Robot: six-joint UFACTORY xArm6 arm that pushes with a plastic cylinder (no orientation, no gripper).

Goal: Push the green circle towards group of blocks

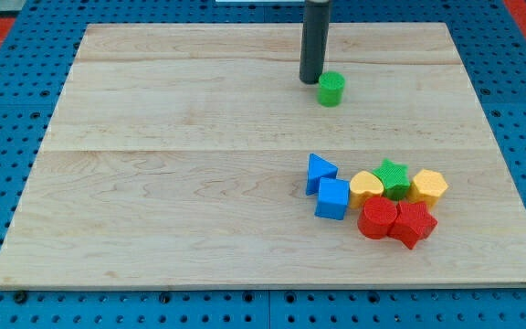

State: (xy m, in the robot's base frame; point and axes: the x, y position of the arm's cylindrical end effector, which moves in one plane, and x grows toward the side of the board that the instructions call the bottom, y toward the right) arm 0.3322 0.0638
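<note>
tip [311, 80] just left of circle [331, 89]

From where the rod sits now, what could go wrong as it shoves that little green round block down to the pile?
My tip sits at the upper left edge of the green circle, not squarely behind it, so a push may send the circle off to the view's right, past the group.

It is round, so it could slip off my tip partway.

A hard push might knock the green star and yellow heart out of the group.
</note>
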